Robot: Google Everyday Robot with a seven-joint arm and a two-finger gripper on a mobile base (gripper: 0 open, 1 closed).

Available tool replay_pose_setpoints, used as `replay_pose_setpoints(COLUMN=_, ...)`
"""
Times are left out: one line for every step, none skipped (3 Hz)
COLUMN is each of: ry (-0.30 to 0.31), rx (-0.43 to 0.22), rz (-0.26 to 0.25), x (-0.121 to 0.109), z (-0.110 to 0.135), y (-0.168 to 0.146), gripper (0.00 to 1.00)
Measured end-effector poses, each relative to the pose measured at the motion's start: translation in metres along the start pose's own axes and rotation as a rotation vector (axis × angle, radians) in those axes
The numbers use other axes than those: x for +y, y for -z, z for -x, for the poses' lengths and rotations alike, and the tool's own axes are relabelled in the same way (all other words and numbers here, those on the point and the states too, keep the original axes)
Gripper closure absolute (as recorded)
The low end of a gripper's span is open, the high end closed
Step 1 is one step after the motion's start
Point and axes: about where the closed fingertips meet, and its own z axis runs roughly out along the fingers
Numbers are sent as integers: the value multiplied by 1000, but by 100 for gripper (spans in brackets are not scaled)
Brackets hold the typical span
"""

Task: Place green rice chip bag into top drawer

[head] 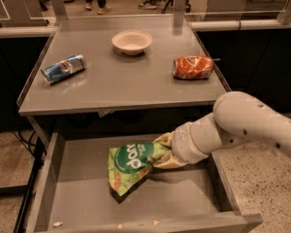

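While over drawer [184,200], pincer [161,152] (one bag [130,168])

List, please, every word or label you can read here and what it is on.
"dang" (upside down, uncertain): chip bag, held low in the drawer by the claw.
Blue can label: too blurred.
Orange can label: too blurred.

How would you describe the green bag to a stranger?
Under the grey table, the top drawer stands open. In it, the gripper pinches the green rice chip bag: the only green thing, unlike the blue can and orange can above.
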Motion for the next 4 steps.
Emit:
replay_pose_setpoints(ry=-43, rx=-13, rz=24, x=42, z=-6, y=-37, gripper=100)
replay_pose_setpoints(ry=-64, rx=-4, rz=26, x=42, z=-21, y=-73, gripper=100)
replay_pose_setpoints(ry=-62, rx=2, rz=27, x=40, z=-21, y=-80, gripper=100)
replay_pose_setpoints(ry=-62, rx=2, rz=27, x=40, z=-21, y=-80, gripper=81)
